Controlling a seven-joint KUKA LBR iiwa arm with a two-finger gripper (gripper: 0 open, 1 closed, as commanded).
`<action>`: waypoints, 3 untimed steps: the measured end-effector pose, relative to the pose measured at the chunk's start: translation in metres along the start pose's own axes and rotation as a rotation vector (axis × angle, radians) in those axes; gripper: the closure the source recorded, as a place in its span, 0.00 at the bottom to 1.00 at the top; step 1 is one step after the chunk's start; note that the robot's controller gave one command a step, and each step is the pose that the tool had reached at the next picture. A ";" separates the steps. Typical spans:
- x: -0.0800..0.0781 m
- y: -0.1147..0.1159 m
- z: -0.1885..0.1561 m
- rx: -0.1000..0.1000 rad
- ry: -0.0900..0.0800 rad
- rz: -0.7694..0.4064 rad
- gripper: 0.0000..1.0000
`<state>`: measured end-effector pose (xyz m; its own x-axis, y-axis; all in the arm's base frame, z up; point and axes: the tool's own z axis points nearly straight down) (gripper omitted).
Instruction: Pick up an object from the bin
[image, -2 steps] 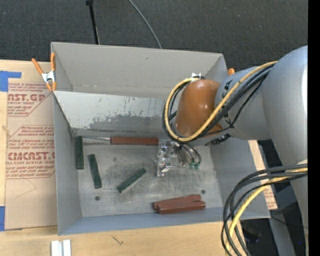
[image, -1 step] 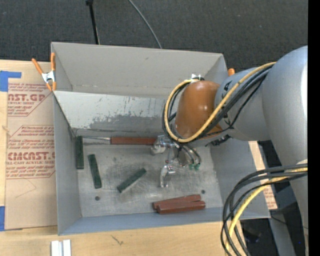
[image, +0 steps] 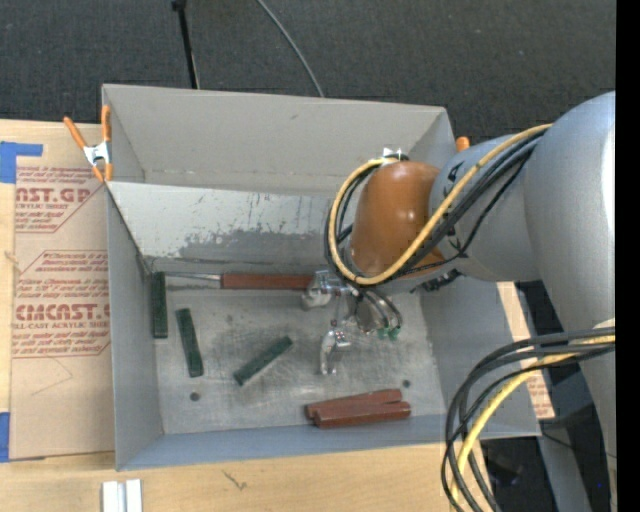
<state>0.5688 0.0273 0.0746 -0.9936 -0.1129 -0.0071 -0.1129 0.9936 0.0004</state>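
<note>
Camera view: gripper (image: 333, 355), grip state unclear, beside dark green bar (image: 263, 360) slanting lower-left to upper-right

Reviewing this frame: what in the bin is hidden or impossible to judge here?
1. Camera view: the right end of the long reddish-brown bar by the back wall is hidden behind the claw and its mount.
2. Camera view: the right back floor of the grey metal bin is covered by the arm's orange cover.
3. Camera view: whether the claw touches the floor or hangs above it; looking down gives no height.
</note>
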 end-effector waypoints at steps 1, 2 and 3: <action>-0.006 0.058 -0.004 0.003 -0.016 -0.190 1.00; -0.006 0.058 -0.004 0.003 -0.016 -0.190 1.00; -0.019 0.052 -0.153 0.000 -0.001 -0.144 1.00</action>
